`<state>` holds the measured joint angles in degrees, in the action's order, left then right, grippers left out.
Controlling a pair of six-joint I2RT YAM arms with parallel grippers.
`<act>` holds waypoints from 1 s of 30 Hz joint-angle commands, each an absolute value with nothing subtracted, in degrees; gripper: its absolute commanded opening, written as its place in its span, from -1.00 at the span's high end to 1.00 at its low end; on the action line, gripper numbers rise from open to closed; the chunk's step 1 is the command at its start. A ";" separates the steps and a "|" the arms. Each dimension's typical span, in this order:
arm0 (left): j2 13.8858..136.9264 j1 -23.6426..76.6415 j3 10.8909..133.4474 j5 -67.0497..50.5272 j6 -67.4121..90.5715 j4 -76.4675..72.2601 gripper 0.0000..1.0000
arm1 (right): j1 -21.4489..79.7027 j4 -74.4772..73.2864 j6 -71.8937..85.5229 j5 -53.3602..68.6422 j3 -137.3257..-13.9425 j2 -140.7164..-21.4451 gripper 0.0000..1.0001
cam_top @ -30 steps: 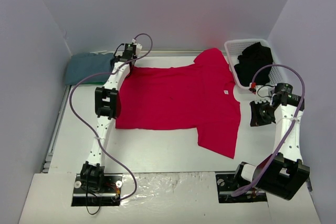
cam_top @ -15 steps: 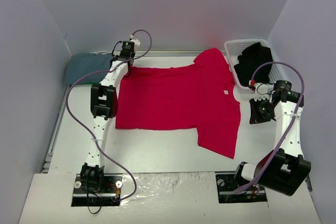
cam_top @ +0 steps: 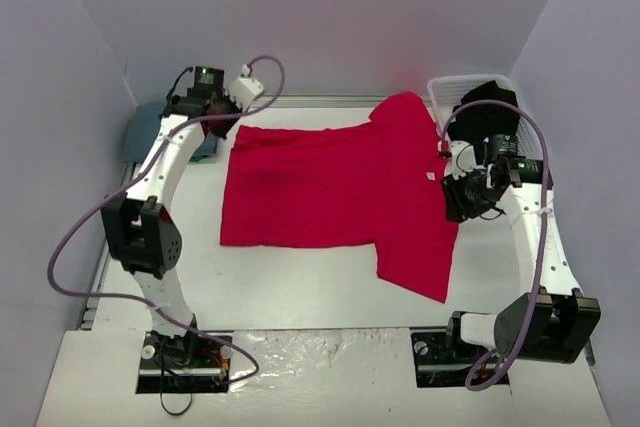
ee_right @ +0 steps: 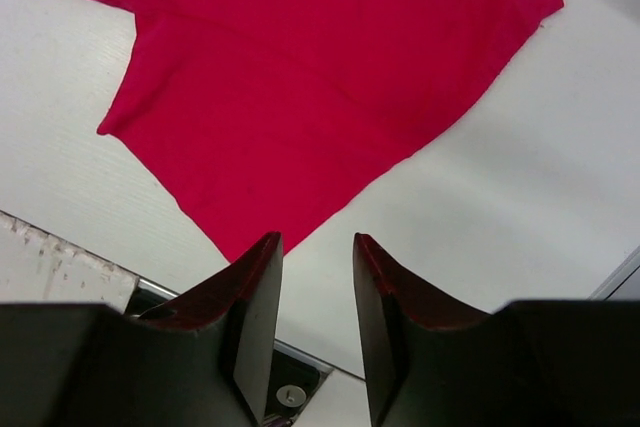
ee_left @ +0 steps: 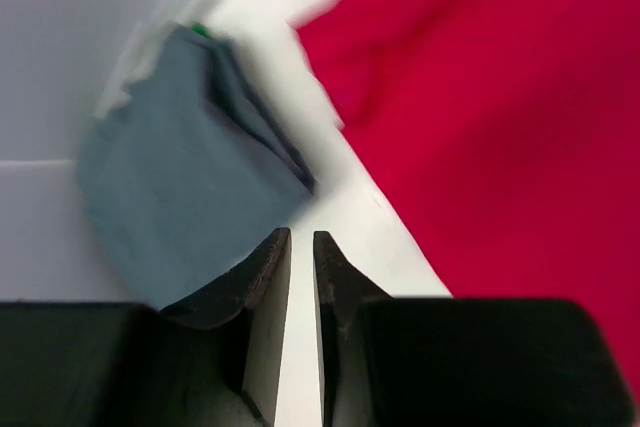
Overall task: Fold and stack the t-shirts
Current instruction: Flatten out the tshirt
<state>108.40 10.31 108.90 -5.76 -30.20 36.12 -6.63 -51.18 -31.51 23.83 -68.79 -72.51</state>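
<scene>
The red t-shirt (cam_top: pixel 330 187) lies spread flat mid-table, its white neck label toward the right; it also fills the top of the right wrist view (ee_right: pixel 300 67) and the right of the left wrist view (ee_left: pixel 500 117). A folded blue-grey t-shirt (cam_top: pixel 148 132) (ee_left: pixel 170 187) lies at the far left. The black t-shirt (cam_top: pixel 487 112) sits bunched in the basket. My left gripper (cam_top: pixel 214 129) (ee_left: pixel 302 242) hovers over bare table between the grey and red shirts, open only a slit and holding nothing. At the red shirt's right edge my right gripper (cam_top: pixel 453 197) (ee_right: pixel 315 247) is open and empty.
A white slatted basket (cam_top: pixel 440 97) stands at the far right corner. Grey walls close in the left, back and right sides. A metal rail (cam_top: pixel 110 237) runs along the table's left edge. The arm bases sit on a plate (cam_top: pixel 330 347) at the near edge.
The left arm swung left, off the red shirt's far-left corner toward the grey shirt. The right gripper moved left to the shirt's edge. Both jaws parted from shut.
</scene>
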 commanded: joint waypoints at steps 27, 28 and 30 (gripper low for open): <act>81.21 24.70 57.75 -3.78 -39.81 47.20 0.47 | 9.94 -48.96 -35.95 10.46 -66.98 -76.64 -0.07; 81.38 24.78 57.40 -3.78 -39.99 46.59 0.46 | 9.32 -48.87 -35.86 10.46 -66.71 -76.47 -0.08; 82.09 24.96 56.78 -3.60 -40.08 45.97 0.45 | 8.62 -48.69 -35.68 10.72 -65.92 -75.85 -0.09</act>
<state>83.48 24.53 56.51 -4.36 -38.94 47.51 9.85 -47.35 -35.68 11.84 -67.26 -77.71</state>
